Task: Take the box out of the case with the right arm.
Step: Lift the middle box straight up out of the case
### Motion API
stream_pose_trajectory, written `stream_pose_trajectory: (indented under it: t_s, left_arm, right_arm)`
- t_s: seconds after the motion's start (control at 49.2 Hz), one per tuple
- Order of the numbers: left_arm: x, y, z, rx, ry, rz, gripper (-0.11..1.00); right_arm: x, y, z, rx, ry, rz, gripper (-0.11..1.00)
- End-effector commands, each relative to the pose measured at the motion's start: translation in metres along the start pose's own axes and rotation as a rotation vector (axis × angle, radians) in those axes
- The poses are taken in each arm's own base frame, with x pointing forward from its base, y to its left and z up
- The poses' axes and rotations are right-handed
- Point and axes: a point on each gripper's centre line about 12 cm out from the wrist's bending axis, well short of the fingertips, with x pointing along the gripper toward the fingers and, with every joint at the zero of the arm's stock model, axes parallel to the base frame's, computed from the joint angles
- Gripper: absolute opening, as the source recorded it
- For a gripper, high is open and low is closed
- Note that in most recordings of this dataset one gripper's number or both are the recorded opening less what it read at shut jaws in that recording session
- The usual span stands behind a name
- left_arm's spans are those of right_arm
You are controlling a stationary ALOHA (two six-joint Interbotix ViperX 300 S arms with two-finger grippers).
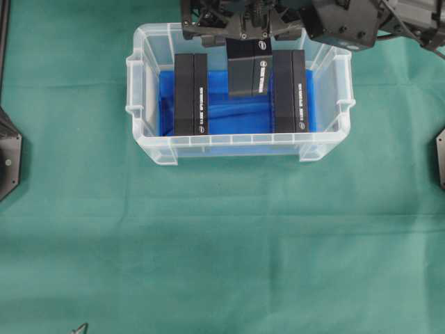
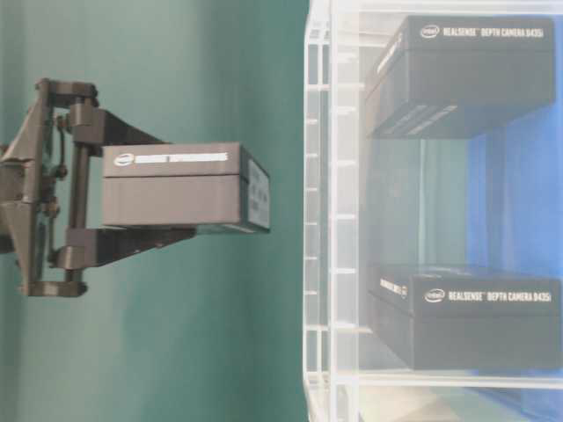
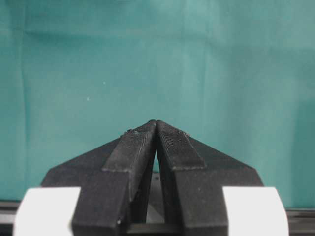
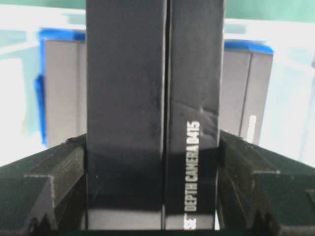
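My right gripper [image 1: 249, 43] is shut on a black box [image 1: 249, 67] with white lettering, its fingers [image 4: 64, 167] pressing the box's two long sides. In the overhead view the box hangs over the back middle of the clear case [image 1: 149, 83]. The table-level view shows the box [image 2: 176, 186] wholly outside the case's rim [image 2: 321, 220], with a gap between them. The middle of the right wrist view is filled by the held box [image 4: 152, 113]. My left gripper [image 3: 156, 123] is shut with nothing in it, above green cloth.
Two more black boxes stand on the blue sheet [image 1: 236, 115] inside the case, one at the left [image 1: 190, 94] and one at the right [image 1: 290, 90]. Green cloth [image 1: 222, 243] covers the table around the case. Dark mounts sit at the left [image 1: 8, 156] and right [image 1: 439, 156] edges.
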Motion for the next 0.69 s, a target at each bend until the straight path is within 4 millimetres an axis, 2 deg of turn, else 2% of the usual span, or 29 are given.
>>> stream_pose_trajectory:
  t_s: [0.0, 0.67]
  left_arm:
    - [-0.0073, -0.001, 0.0048, 0.004, -0.026, -0.004, 0.02]
    - [-0.0073, -0.0007, 0.0041, 0.004, -0.02, -0.002, 0.02]
  right_arm:
    - [-0.037, -0.0082, 0.0078, 0.016, -0.023, 0.085, 0.66]
    - [-0.0361, -0.0106, 0.0074, 0.016, -0.021, 0.061, 0.66]
